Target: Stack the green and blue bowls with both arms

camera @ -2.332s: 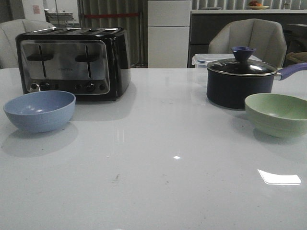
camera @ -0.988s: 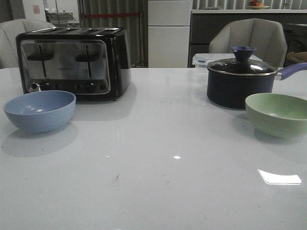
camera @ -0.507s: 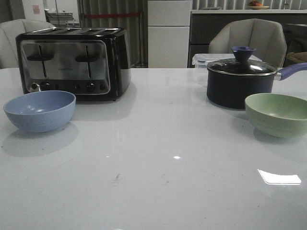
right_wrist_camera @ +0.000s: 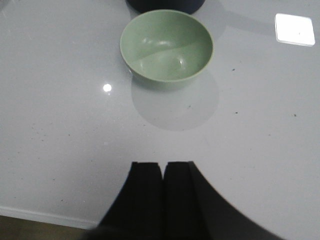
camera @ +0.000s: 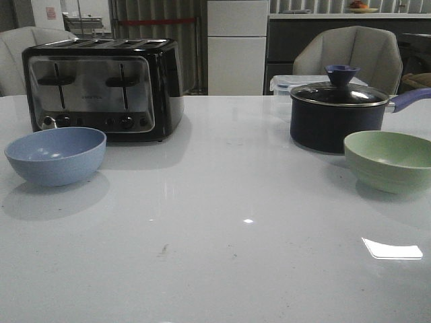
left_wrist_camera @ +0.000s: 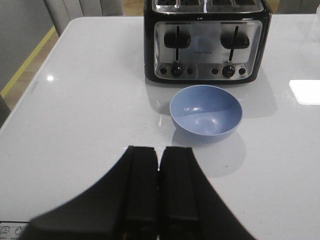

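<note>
The dusty light-blue round plastic bowl (camera: 55, 155) sits on the glossy white counter (camera: 222, 222) at the left, just in front of the black-and-chrome four-slot toaster (camera: 101, 87); the pale sage-green round plastic bowl (camera: 389, 160) sits at the right, close in front of the dark navy lidded pot (camera: 337, 114) — the two bowls well apart. Both hands hang short of their bowls, the left hand (left_wrist_camera: 159, 187) and the right hand (right_wrist_camera: 163, 192) each with fingers pressed together, holding nothing. The risks, as I judge them: a smooth rim pinched at an angle could slip or tip the bowl, and a reach carried too far could knock the toaster or pot — or the arms could crowd each other at the meeting point.
</note>
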